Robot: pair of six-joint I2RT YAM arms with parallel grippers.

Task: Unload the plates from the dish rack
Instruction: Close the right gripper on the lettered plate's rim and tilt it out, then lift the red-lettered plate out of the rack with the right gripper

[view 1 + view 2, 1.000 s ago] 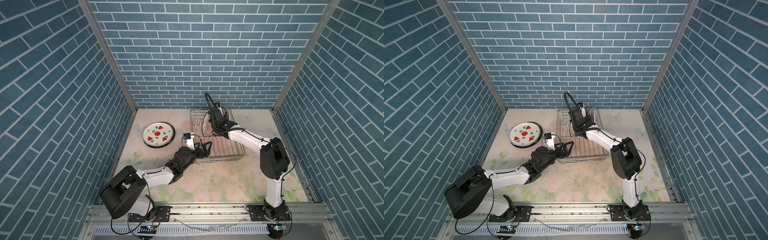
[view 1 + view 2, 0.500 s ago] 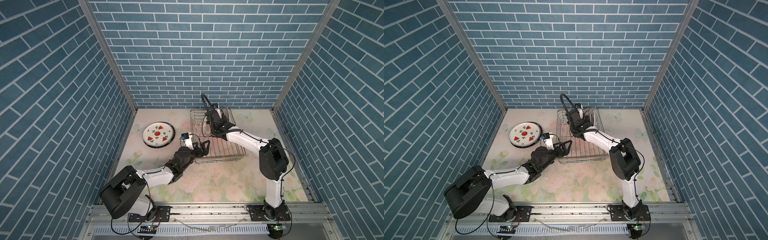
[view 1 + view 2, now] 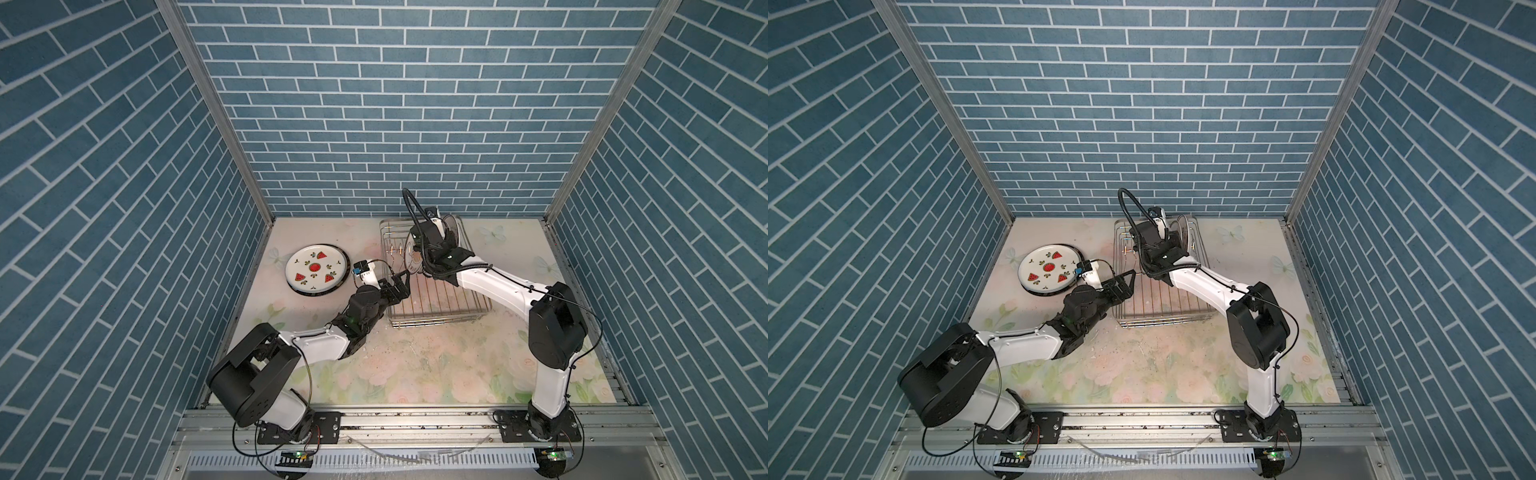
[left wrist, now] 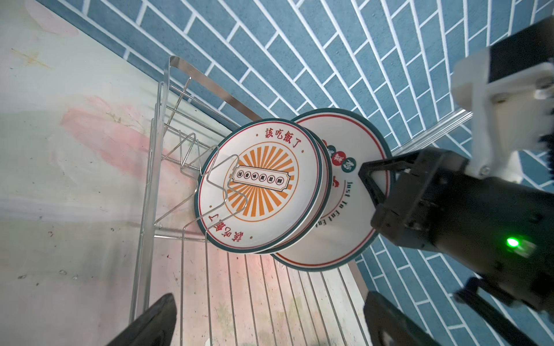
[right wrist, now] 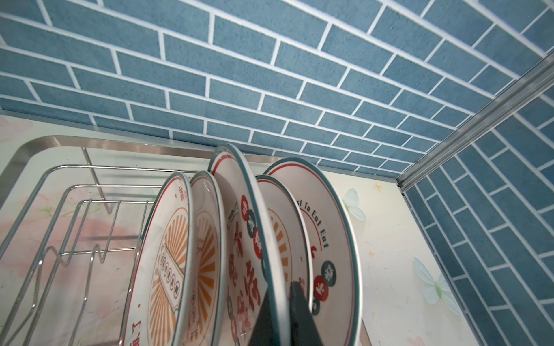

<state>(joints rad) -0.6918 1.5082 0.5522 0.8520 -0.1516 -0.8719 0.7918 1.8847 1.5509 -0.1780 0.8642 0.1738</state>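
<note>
The silver wire dish rack point(image 3: 436, 322) point(image 3: 1163, 322) stands at the back of the table. Several plates stand on edge at its far end point(image 3: 452, 230) point(image 3: 1185, 232). In the right wrist view my right gripper point(image 5: 280, 317) is shut on the top rim of the larger red-lettered plate point(image 5: 239, 215). That plate stands third in the row, higher than its neighbours. An orange-sunburst plate point(image 4: 257, 185) point(image 5: 168, 254) is the leftmost one. My left gripper point(image 3: 405, 286) point(image 4: 269, 329) is open and empty, low over the rack's left front. The watermelon plate point(image 3: 316, 270) point(image 3: 1048, 270) lies flat on the table to the left.
Upright wire prongs point(image 4: 209, 176) stand bare to the left of the sunburst plate. The blue brick back wall point(image 5: 299, 90) runs close behind the rack. The right forearm point(image 3: 494, 286) crosses above the rack's front half.
My right gripper has risen a little over the rack, still shut on the plate's rim. The left gripper has moved a little and sunk slightly and stays open.
</note>
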